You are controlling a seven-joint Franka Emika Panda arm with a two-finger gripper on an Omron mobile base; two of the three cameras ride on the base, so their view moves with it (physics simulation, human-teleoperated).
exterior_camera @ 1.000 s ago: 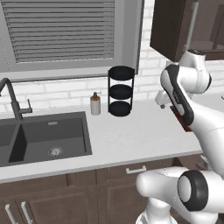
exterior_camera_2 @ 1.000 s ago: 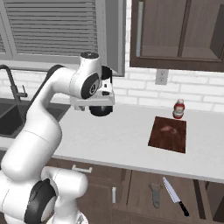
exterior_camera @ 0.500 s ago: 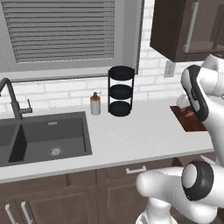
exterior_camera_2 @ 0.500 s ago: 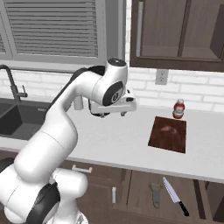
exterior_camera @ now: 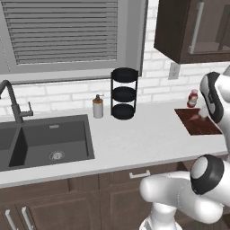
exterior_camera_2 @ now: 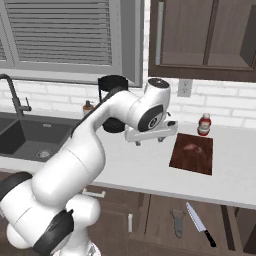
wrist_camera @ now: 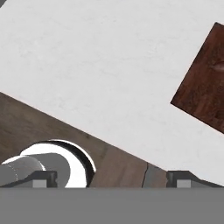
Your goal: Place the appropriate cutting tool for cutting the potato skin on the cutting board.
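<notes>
Peeler [exterior_camera_2: 177,223], slender and dark grey, lies below the counter; the flat reddish wooden cutting board [exterior_camera_2: 192,153] carries the potato [exterior_camera_2: 190,147]. My gripper [exterior_camera_2: 149,139] stands wide apart, holding nothing.

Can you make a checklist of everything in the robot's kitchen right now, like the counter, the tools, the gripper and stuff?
Surface: white counter.
Job's things: cutting board lies flat on the counter, the potato on it; the peeler sits low in front of the cabinets, beside a knife, not on the board.
Clutter: red bottle behind the board; soap dispenser; black tiered rack.
Gripper: gripper over the counter edge, fingertips apart, holding nothing.
Cables: nothing seen.
Surroundings: dark sink, faucet, window blinds, upper cabinets.
</notes>
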